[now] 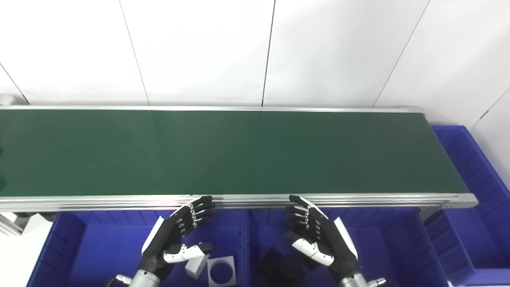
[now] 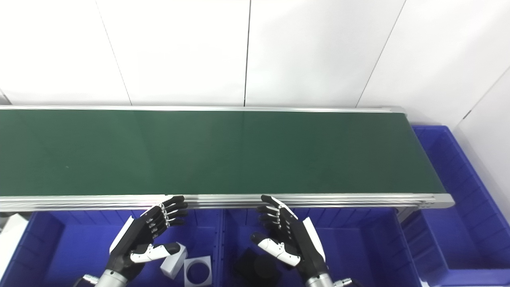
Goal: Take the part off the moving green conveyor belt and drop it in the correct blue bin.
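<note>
Both hands hover just below the near rail of the green conveyor belt [image 1: 223, 151], left hand [image 1: 175, 235] and right hand [image 1: 318, 235] with fingers spread and holding nothing, while white parts [image 1: 221, 271] and black parts [image 1: 279, 263] lie in the blue bins [image 1: 99, 247] beneath them.

black fingers [image 1: 199, 209]; white thumbs; silver wrists

Rear wall [image 1: 199, 48]: white panels, divided by thin dark vertical seams, slightly fanned by the lens. Lighting: even, diffuse, without hard shadows. White floor [image 1: 16, 255] is glimpsed at lower left.
</note>
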Motion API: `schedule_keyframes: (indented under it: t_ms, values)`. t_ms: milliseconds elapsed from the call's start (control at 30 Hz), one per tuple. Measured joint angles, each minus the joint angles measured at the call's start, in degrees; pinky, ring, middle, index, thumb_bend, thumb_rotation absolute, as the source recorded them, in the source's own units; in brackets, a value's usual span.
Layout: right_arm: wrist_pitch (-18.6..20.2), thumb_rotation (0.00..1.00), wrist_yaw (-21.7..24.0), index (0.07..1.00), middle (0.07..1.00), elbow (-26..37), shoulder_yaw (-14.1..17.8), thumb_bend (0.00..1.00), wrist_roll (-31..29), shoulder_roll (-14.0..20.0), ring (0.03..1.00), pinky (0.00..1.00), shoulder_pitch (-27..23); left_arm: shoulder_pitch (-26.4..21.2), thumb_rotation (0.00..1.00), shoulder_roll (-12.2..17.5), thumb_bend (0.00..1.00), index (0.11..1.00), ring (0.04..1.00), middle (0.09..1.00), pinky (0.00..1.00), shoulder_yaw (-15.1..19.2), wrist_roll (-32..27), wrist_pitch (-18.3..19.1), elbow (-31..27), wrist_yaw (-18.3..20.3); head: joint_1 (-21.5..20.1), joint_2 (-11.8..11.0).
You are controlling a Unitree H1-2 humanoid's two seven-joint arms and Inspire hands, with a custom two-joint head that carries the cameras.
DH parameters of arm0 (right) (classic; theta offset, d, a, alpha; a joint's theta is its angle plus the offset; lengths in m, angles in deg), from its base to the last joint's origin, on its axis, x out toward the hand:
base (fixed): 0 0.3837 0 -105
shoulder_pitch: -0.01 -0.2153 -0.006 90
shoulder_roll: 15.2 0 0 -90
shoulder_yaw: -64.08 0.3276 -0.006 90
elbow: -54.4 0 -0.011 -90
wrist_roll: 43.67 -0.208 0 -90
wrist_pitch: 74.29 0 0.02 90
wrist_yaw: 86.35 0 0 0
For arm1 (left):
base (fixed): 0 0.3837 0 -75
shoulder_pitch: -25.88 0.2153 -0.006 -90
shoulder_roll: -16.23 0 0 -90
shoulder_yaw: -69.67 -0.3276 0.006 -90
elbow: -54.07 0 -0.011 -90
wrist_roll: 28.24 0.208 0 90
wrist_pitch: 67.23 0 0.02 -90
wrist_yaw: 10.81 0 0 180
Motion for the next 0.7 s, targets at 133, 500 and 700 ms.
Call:
schedule_keyframes:
  t_ms: [133,500,700]
  values:
    - [0.0,0.54,0.02,0.862,0.779,0.0,0.01,0.67,-0.01,0.01,0.74,0.69,-0.01,0.0,0.36,0.0,0.93,0.816,0.777,0.809,0.74,0.0,-0.02,0.01,0.0,0.0,0.0,0.0]
    - [0.0,0.54,0.03,0.866,0.785,0.0,0.05,0.66,-0.1,0.01,0.747,0.69,-0.01,0.0,0.35,-0.02,0.92,0.813,0.774,0.806,0.73,-0.01,-0.01,0.02,-0.01,0.0,0.09,0.0]
    - [0.0,0.54,0.03,0.866,0.786,0.0,0.05,0.67,-0.1,0.01,0.749,0.7,-0.01,0.0,0.35,-0.02,0.92,0.813,0.771,0.806,0.73,-0.05,-0.01,0.01,-0.01,0.0,0.09,-0.09]
